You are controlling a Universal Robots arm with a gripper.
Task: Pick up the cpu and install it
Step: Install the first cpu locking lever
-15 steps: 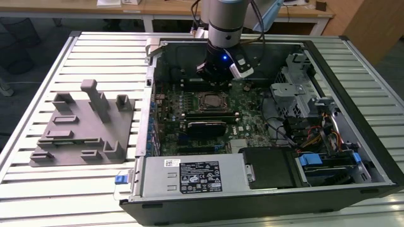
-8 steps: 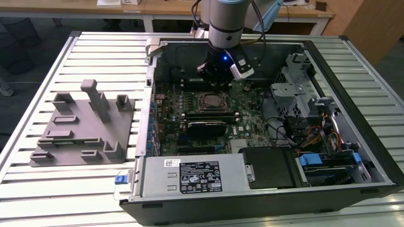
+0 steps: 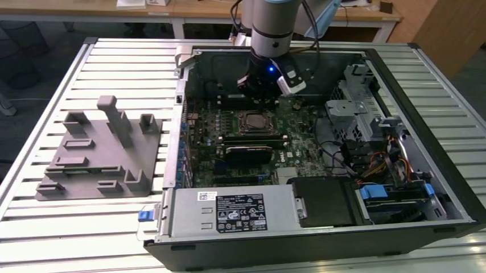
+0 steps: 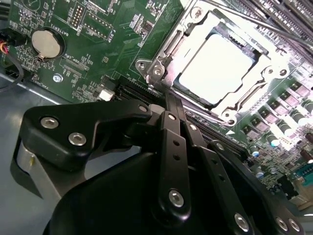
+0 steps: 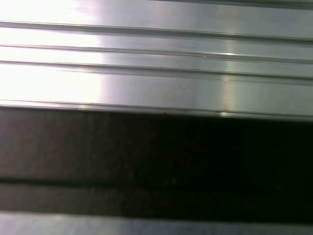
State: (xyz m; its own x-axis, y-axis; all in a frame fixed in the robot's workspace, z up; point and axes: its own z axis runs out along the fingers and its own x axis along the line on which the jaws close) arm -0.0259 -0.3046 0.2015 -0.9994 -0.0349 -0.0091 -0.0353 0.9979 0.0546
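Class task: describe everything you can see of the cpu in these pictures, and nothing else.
The cpu is a small flat square chip with a pale, silver-grey metal top that glares in the light. It lies flat in its socket on the green motherboard, framed by a shiny metal retention bracket that overlaps its edges. In the exterior view it sits in the open computer case, just below the gripper, which hangs above without touching it.

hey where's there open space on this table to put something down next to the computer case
The ribbed metal table is bare in front of the grey plastic tray and behind it, toward the far edge. Inside the computer case it is crowded: the gripper hangs over the motherboard near the cpu in its socket.
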